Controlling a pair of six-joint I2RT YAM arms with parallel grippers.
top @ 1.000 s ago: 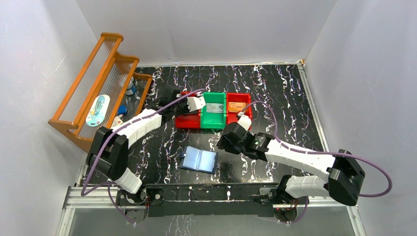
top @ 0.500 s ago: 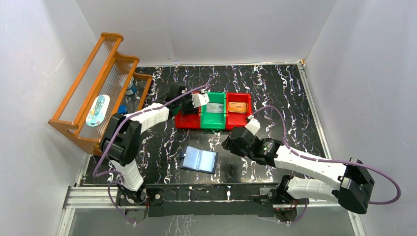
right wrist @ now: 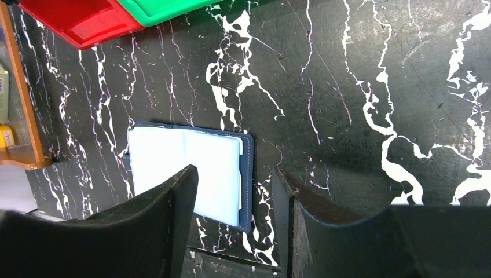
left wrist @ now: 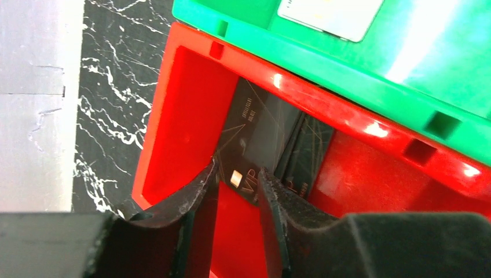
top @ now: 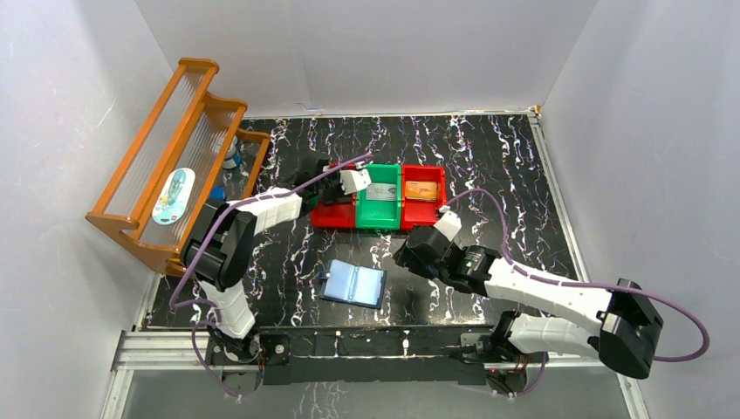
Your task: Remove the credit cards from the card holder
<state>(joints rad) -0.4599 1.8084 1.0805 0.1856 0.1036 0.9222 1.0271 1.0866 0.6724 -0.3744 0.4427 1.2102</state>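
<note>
The navy card holder [top: 352, 284] lies open on the table, its pale blue sleeves up; in the right wrist view the card holder [right wrist: 191, 174] shows no card. My right gripper [top: 403, 255] hovers open just right of it, its right gripper [right wrist: 234, 174] jaws straddling the holder's right edge from above. My left gripper [top: 336, 194] reaches into the left red bin [left wrist: 168, 110]. Two black credit cards [left wrist: 255, 124] [left wrist: 304, 153] lean there against the bin's wall. The left gripper [left wrist: 237, 171] stands open, a corner of the nearer card lying loose between its fingertips.
A green bin [top: 377, 214] with a silver-grey card [top: 380, 193] sits beside the left red bin. Right of it a second red bin [top: 439, 209] holds an orange card [top: 422, 190]. A wooden rack [top: 174, 140] with small items stands at the far left.
The left jaws have parted and let go of the black card inside the red bin. The right arm shifted only slightly, then held still.
</note>
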